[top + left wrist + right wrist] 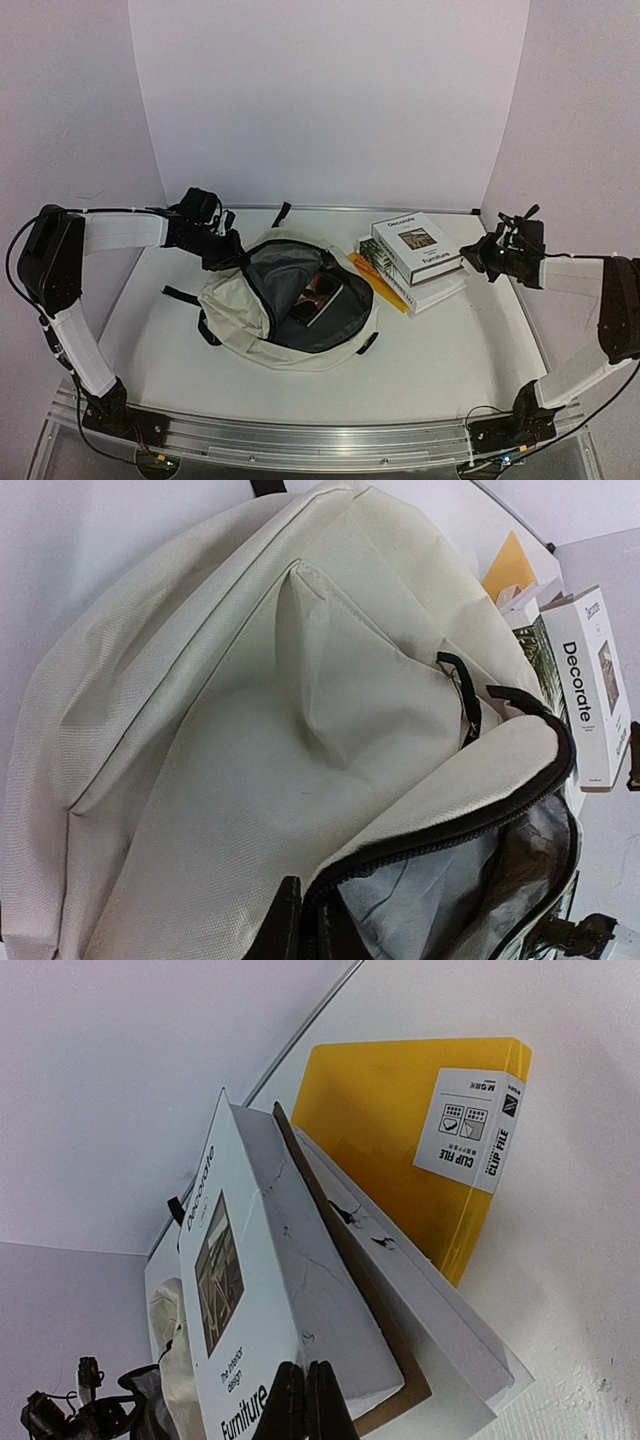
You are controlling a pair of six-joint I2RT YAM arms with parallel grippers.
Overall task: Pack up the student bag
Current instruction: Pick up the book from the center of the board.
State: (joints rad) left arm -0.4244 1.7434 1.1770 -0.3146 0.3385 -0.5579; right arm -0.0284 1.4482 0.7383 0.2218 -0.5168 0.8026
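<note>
Center of table (pixel 450 350) in the top view: student bag (pixel 235 305) lies flat with its main compartment unzipped and gaping, dark lining showing, and a flat printed item (pixel 318 298) sits inside. Left gripper (pixel 222 250) is at the bag's far-left rim. Just right of the bag is a book stack (pixel 430 280) with a white book (pixel 415 245) titled Decorate on top, and a yellow clip file (pixel 378 282) pokes out on the side toward the bag. Right gripper (pixel 478 258) is at the stack's right edge, and this view is too small to show how its jaws stand. Left wrist view: cream bag fabric (pixel 250 730) fills the picture, with the black zipper edge (pixel 450 830) running down between the dark fingers (pixel 285 920) at the bottom. Left gripper (pixel 308 920) is closed, pinching that zippered rim, with grey lining (pixel 440 890) beside it. The white book (pixel 590 680) and clip file (pixel 510 565) sit at the upper right. Right wrist view: right gripper (pixel 305 1390) has its fingers pressed together with no gap, right at the near corner of the white book (pixel 250 1270). Can't tell if it nips anything. That book is tilted up off a brown-edged book (pixel 350 1280), with the clip file (pixel 400 1130) behind and a cream bit of the bag (pixel 170 1340) at lower left.
</note>
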